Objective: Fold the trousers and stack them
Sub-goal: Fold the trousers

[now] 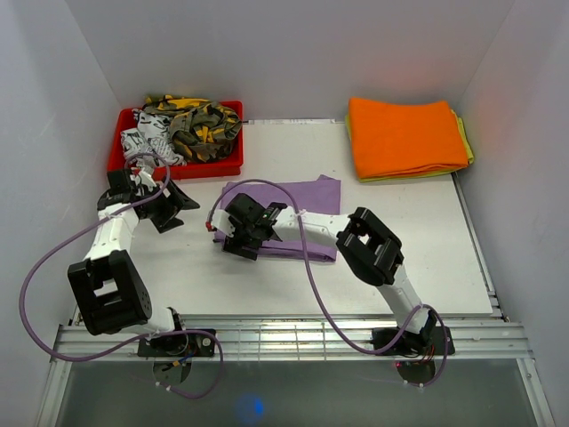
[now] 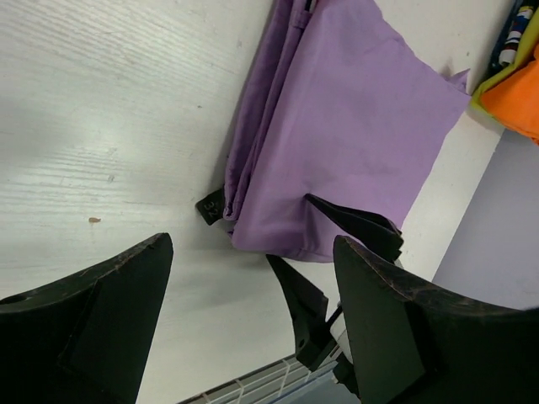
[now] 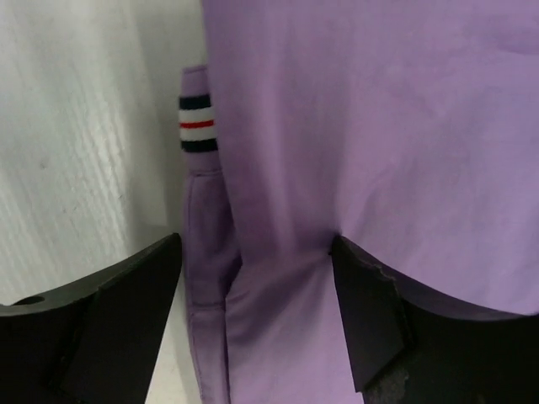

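Right gripper (image 3: 253, 324): jaws spread wide, gripping nothing, straddling the front edge of the folded trousers (image 1: 307, 194) at the centre of the table (image 1: 222, 285). Left gripper (image 2: 253, 311): spread, empty, nearby. Step in hand: folding. The next move likely requires clamping all edge layers.

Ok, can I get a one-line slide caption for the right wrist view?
Right pincer open, its fingers straddling the folded lilac trousers, a striped tag at their edge, on the white table.
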Motion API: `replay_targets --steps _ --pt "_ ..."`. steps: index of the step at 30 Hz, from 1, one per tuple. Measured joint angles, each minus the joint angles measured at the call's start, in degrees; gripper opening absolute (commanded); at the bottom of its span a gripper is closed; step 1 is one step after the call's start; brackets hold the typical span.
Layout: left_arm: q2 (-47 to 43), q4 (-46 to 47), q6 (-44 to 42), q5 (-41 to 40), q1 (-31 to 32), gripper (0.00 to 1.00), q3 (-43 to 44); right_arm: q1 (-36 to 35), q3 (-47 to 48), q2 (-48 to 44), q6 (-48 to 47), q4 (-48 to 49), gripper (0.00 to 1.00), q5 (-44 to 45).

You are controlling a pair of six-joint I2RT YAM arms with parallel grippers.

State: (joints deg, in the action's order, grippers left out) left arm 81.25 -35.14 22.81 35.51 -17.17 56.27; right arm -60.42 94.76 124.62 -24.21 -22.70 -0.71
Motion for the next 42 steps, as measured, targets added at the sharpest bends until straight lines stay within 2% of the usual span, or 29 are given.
replay_targets --steps 2,3,5,6,8,11,15,20,26,34,42 --pt "-0.04 -0.02 0.0 -1.31 0.0 0.88 -0.55 -0.07 0.0 0.37 -1.16 1.66 0.66 1.92" --pt "-0.04 0.0 0.0 -1.92 0.0 0.88 -0.74 -0.09 0.0 0.59 -1.7 2.4 0.5 2.73" --pt "-0.02 0.04 0.04 -2.69 0.0 0.88 -1.03 -0.13 -0.04 1.09 -2.64 3.93 0.27 3.91" --pt "-0.04 0.09 0.17 -2.99 0.0 0.88 -1.18 -0.2 -0.07 1.36 -3.02 4.61 0.08 4.68" --pt "-0.13 0.76 0.63 -3.41 0.0 0.88 -2.03 -0.24 -0.07 1.57 -3.69 5.53 0.08 5.66" --pt "-0.92 2.23 2.38 -3.56 0.0 0.98 -5.05 0.11 -0.04 1.57 -3.41 6.01 0.08 4.7" --pt "-2.19 5.38 6.36 -3.34 0.72 0.98 -10.32 2.14 0.44 1.31 -2.05 5.22 0.08 -1.57" --pt "-2.14 11.23 10.32 -3.65 5.81 0.98 -12.07 5.11 0.5 0.11 0.5 2.99 0.08 -10.97" --pt "0.04 19.65 13.97 -4.57 12.63 0.98 -12.09 6.32 0.48 -1.16 1.64 0.31 0.08 -17.07" --pt "7.08 21.64 17.0 -8.33 15.58 0.98 -12.22 6.75 0.72 -1.18 2.16 -1.22 0.08 -19.34" --pt "5.44 23.3 20.83 -7.3 15.56 0.98 -16.17 7.87 1.11 -1.18 2.84 -1.33 0.08 -19.89"
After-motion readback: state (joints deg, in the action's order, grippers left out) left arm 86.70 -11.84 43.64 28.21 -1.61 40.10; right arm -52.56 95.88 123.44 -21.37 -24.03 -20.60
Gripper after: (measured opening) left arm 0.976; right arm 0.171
